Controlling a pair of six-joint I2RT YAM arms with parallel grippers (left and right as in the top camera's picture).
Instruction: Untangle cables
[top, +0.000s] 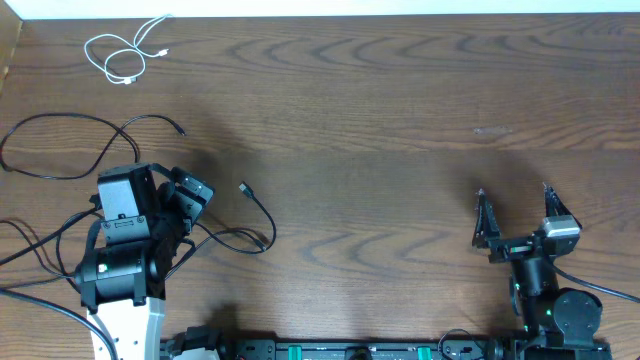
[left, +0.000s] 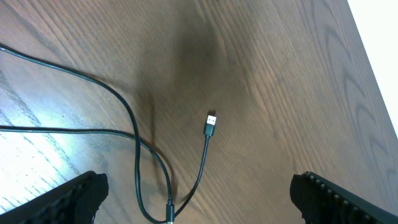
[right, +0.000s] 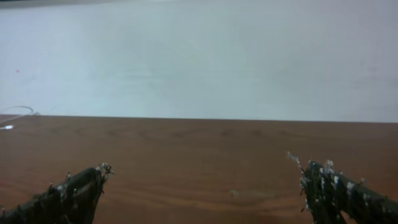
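table: dark wood-grain top, smooth, low sheen w/ soft glare patches. black cables: thin plastic jacket, smooth, slightly glossy; plug w/ shiny metal tip. white cable: smooth plastic, finish too small to tell. left gripper fingers: black, matt, ribbed. right gripper fingers: black, rough, pale-flecked. wall: pale, matt.

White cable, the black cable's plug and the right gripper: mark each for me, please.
white cable (top: 135, 50), overhead view, on its coil.
black cable's plug (left: 210, 124), left wrist view, on the connector body.
right gripper (top: 513, 192), overhead view, midway between its fingertips.
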